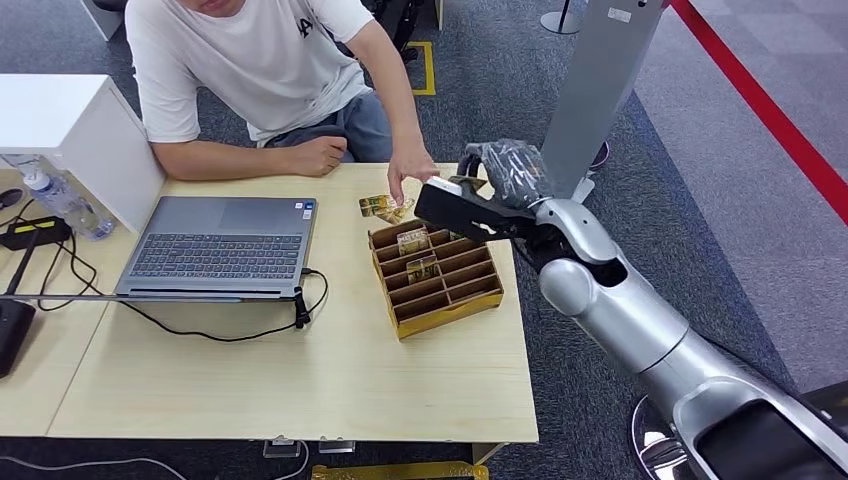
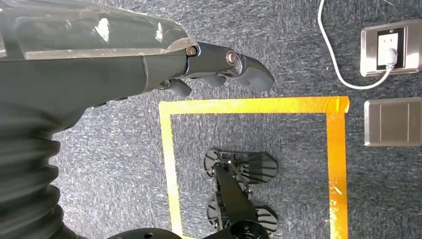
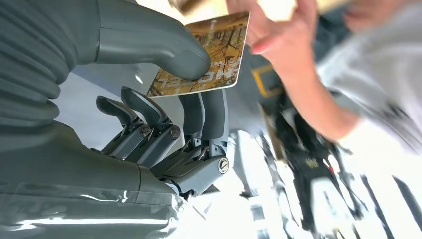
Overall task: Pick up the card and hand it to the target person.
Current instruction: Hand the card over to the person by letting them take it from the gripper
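Right robot hand (image 3: 164,99) pinching card (image 3: 209,55) under thumb; person's hand (image 3: 278,35) reaching for it. Left robot hand (image 2: 199,64) hanging empty, loosely curled. Risk: early release dropping card onto counter (image 1: 300,370).

Head view looks down on table (image 1: 300,380); wrist views sit close.

The card (image 3: 209,59) pinched in the right hand (image 3: 164,99) is showing the word "MOTEL", upside down in the right wrist view; smaller print is staying unreadable.
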Robot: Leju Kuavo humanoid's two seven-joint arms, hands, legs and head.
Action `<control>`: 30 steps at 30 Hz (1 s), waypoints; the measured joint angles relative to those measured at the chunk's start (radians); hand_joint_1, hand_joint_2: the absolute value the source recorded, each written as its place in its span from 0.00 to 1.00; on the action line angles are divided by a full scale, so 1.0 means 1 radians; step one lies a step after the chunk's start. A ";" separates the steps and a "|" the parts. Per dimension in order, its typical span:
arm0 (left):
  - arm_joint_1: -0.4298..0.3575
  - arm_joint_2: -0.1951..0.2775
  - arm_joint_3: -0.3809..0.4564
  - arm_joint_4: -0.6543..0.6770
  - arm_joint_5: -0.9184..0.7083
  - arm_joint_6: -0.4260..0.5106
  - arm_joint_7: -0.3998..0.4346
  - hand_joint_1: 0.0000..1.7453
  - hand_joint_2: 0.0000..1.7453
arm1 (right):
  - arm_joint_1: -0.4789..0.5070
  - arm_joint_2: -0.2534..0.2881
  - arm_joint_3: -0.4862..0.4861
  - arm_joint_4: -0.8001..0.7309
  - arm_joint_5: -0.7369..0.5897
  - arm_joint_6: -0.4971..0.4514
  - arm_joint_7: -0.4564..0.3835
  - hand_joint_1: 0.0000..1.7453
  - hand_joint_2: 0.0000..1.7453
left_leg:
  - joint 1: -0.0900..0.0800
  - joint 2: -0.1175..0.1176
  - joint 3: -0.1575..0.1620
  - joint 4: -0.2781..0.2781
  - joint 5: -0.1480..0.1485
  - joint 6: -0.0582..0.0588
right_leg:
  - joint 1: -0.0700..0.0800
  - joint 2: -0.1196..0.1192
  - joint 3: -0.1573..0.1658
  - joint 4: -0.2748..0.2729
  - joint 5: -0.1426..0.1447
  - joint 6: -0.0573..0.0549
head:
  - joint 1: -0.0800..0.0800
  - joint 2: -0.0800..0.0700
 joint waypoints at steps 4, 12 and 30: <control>0.000 0.000 0.000 0.000 -0.001 -0.005 0.000 0.00 1.00 | -0.011 -0.016 -0.013 -0.103 0.015 -0.011 -0.008 1.00 1.00 | 0.000 0.000 0.000 0.000 0.000 0.000 | 0.000 0.000 0.000 0.000 0.000 0.000 | -0.001 0.000; -0.003 0.000 0.000 0.000 -0.004 -0.008 0.000 0.00 1.00 | 0.028 -0.004 -0.012 -0.141 0.049 -0.128 -0.141 1.00 1.00 | 0.000 0.000 0.000 0.000 0.000 0.000 | 0.000 0.000 0.001 0.000 0.000 0.000 | 0.000 0.000; -0.008 -0.001 0.000 0.000 -0.003 0.018 0.044 0.00 1.00 | 0.126 0.080 0.014 -0.007 0.068 -0.248 -0.260 1.00 1.00 | 0.000 0.000 -0.001 0.000 0.000 0.000 | 0.000 0.000 0.000 0.000 0.000 0.000 | 0.000 0.000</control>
